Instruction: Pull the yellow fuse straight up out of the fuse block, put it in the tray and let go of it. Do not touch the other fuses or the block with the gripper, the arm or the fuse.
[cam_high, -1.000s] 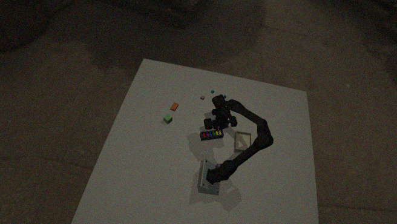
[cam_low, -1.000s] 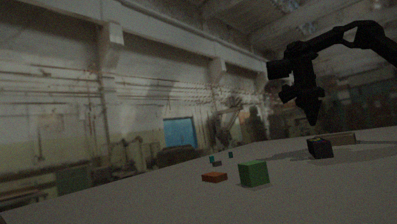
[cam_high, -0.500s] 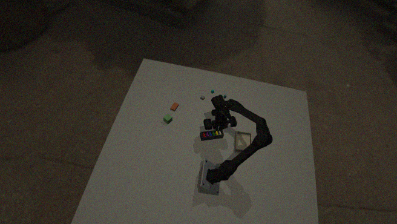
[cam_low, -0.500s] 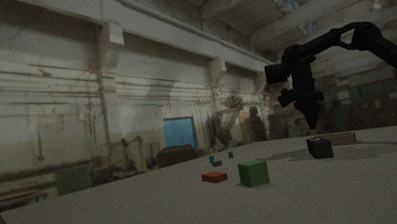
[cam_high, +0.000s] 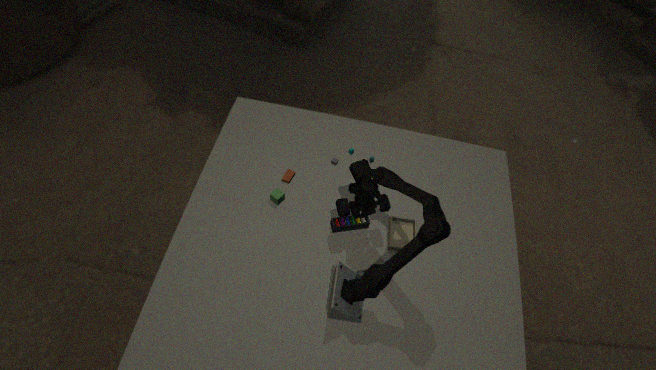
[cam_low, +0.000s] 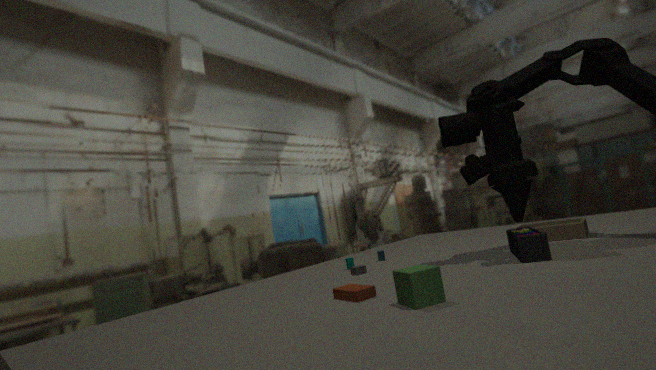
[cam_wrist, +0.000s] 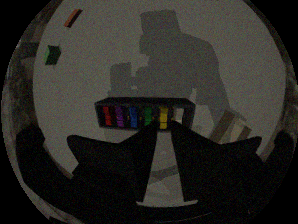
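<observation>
The yellow fuse (cam_high: 358, 220) (cam_wrist: 163, 114) stands in the dark fuse block (cam_high: 350, 228) (cam_low: 531, 248) (cam_wrist: 145, 101), between the green fuse (cam_wrist: 148, 115) and the white one (cam_wrist: 178, 115). My gripper (cam_low: 519, 220) (cam_wrist: 164, 124) points down above the block, with a narrow gap between its fingertips and nothing held. In the wrist view the tips lie either side of the yellow fuse's lower end. In the top view the fingertips are hidden by the arm. The shallow beige tray (cam_high: 389, 235) (cam_low: 565, 229) lies right of the block, partly behind the arm in the top view.
Red (cam_wrist: 107, 116), purple (cam_wrist: 120, 116) and blue (cam_wrist: 133, 116) fuses fill the block's left side. A green cube (cam_high: 277, 196) (cam_low: 419, 286) and an orange slab (cam_high: 288, 176) (cam_low: 354, 292) lie to the left. Small teal (cam_high: 351, 150) and grey (cam_high: 335, 161) blocks lie farther back.
</observation>
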